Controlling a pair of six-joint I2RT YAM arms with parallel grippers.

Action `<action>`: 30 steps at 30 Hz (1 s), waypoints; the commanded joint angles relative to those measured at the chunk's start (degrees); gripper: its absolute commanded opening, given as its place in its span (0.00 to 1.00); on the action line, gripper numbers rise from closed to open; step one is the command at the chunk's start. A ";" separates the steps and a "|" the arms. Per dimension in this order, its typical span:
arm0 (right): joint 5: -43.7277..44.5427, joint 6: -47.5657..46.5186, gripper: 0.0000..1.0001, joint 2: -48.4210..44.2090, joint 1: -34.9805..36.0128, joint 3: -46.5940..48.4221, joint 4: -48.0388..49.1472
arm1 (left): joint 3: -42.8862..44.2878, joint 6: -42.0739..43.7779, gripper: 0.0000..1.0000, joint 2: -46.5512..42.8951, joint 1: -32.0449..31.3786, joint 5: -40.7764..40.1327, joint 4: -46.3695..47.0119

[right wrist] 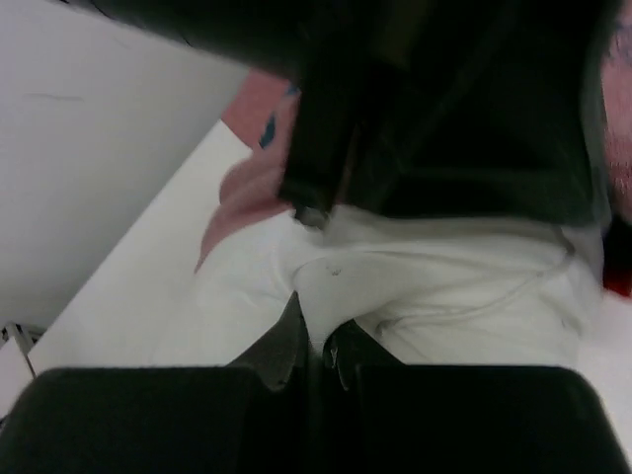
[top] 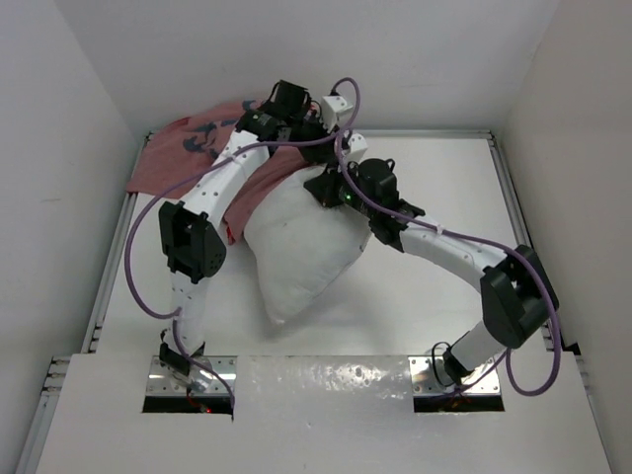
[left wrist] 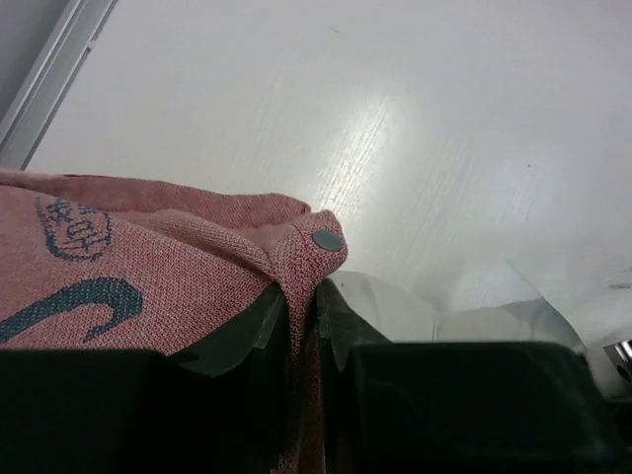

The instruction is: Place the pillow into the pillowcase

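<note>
The plump white pillow (top: 296, 247) lies tilted at the table's middle, its far end tucked against the red pillowcase (top: 178, 148), which spreads toward the back left corner. My left gripper (top: 308, 126) is at the pillowcase's edge above the pillow's far end. In the left wrist view it (left wrist: 299, 296) is shut on a fold of red pillowcase (left wrist: 148, 267) fabric just below a dark snap button (left wrist: 327, 239). My right gripper (top: 326, 186) sits on the pillow's upper right corner. Seen from the right wrist, it (right wrist: 318, 331) is shut on a pinch of white pillow (right wrist: 444, 286) cloth, with pink pillowcase (right wrist: 232, 193) beyond.
White walls close in the table on the left, back and right, with metal rails (top: 109, 286) along the side edges. Purple cables (top: 341, 128) loop off both arms. In the right wrist view the dark left arm (right wrist: 444, 99) crosses just above the pillow.
</note>
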 commanded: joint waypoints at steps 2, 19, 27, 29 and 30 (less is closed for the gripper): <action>2.70 -1.26 0.00 -4.43 0.35 -1.93 14.58 | 7.63 3.19 0.15 -6.02 -2.57 2.81 -3.60; 36.00 -3.64 0.00 -9.28 4.30 -8.62 29.16 | 14.79 20.68 0.00 -7.78 -6.16 37.80 -28.73; 57.02 17.88 0.00 1.01 4.84 -14.41 23.75 | 5.03 21.82 0.00 -9.01 -10.56 31.93 -29.00; 57.47 17.82 0.00 0.93 4.83 -14.24 18.57 | 2.48 21.30 0.00 -9.27 -9.87 29.28 -29.00; 54.06 15.81 0.00 0.67 4.75 -13.71 17.58 | 1.95 21.12 0.00 -9.54 -9.34 28.22 -29.00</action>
